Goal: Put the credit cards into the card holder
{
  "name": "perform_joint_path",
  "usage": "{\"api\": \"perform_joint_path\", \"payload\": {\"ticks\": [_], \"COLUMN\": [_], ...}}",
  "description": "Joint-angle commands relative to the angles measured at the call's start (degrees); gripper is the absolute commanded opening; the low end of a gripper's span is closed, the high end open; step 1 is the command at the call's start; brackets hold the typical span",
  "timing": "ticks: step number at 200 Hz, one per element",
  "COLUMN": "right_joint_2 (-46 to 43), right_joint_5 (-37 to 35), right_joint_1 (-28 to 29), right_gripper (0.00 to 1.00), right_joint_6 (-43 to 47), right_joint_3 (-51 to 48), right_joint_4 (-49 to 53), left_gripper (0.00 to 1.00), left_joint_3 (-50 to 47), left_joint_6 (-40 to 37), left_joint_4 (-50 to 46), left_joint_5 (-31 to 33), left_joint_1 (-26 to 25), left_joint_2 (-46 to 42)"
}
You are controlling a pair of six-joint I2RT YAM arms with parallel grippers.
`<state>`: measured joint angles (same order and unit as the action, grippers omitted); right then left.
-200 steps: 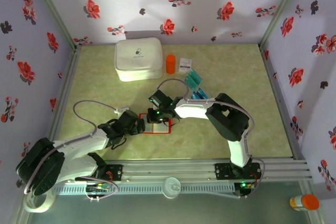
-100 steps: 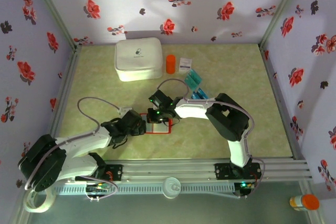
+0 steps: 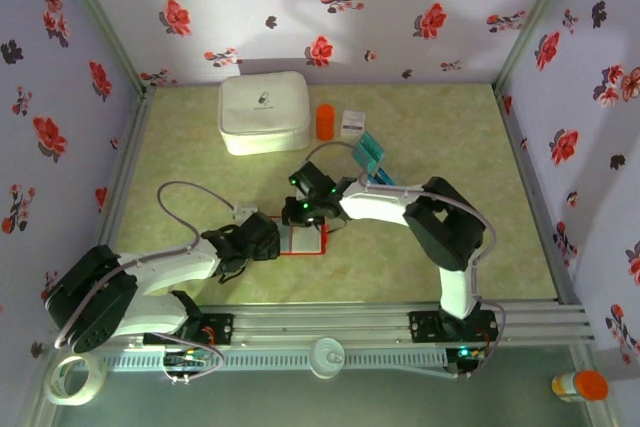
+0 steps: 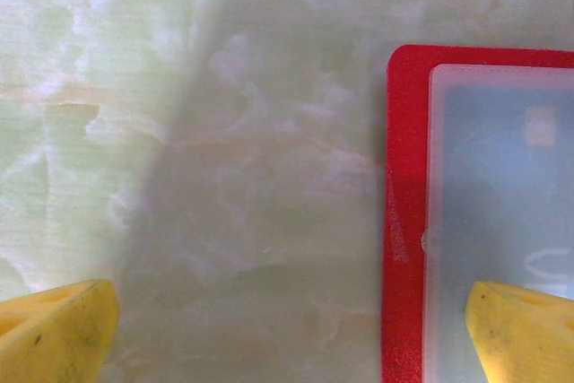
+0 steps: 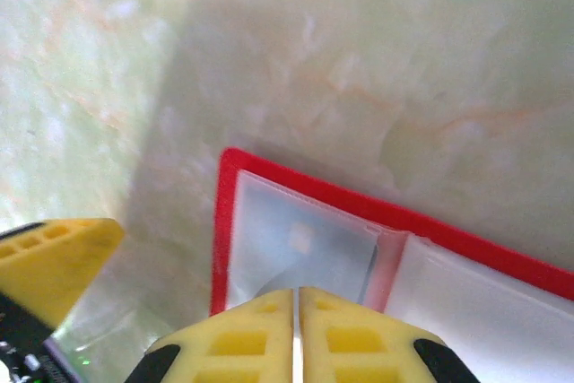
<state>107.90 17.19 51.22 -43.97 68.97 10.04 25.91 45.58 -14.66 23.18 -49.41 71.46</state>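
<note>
— Card holder (image 3: 303,238): where is it now, and what has moved around it?
— It lies open and flat on the bench (image 3: 450,147), near the front, about midway between the two arms, with a red rim around a pale inside. It has not shifted. The left end effector (image 3: 262,243) has barely moved over the last second and now sits just beside the holder's left edge. In its wrist view the fingers are spread wide, one over bare bench and the other over the clear pocket.
— And the right?
— The right end effector (image 3: 303,209) has drawn back a little toward the far edge of the card holder, and its elbow has swung outward. Its fingertips are pressed together with nothing visible between them, low over the holder's far part, close to the fold.
— Is a card in?
— Something pale grey-blue with a light square shows through that pocket. I'd judge it a seated card, though the film blurs it. The other credit cards (image 3: 369,153) still lie further back on the bench, to the right and well apart from the holder.
— Meaning?
— Probably one insertion is finishing. The left looks set to steady the holder while the right goes back for another card.
</note>
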Motion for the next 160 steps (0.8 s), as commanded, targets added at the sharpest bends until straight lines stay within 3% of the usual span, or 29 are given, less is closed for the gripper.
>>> {"api": "perform_joint_path", "payload": {"ticks": [1, 65, 117, 160], "right_joint_2": [-7.09, -16.20, -13.97, -9.84], "right_joint_5": [-1.46, -18.25, -31.44, -38.44], "right_joint_1": [-2.70, -12.65, -15.01, -15.01], "right_gripper": [0.15, 0.40, 0.41, 0.39], "right_joint_6": [3.47, 19.55, 28.40, 31.33], "right_joint_3": [1.81, 2.69, 6.26, 9.30], "right_joint_4": [5.50, 29.26, 39.61, 42.47], "left_gripper": [1.00, 1.00, 1.00, 1.00], "left_joint_3": [0.37, -0.05, 0.26, 0.46], "left_joint_6": [1.02, 2.40, 2.45, 2.32], "left_joint_4": [-2.22, -2.22, -2.37, -2.35], "left_joint_5": [2.17, 2.35, 2.31, 2.37], "left_joint_1": [-0.42, -0.43, -0.43, -0.43], "left_joint_2": [0.54, 0.25, 0.09, 0.20]}}
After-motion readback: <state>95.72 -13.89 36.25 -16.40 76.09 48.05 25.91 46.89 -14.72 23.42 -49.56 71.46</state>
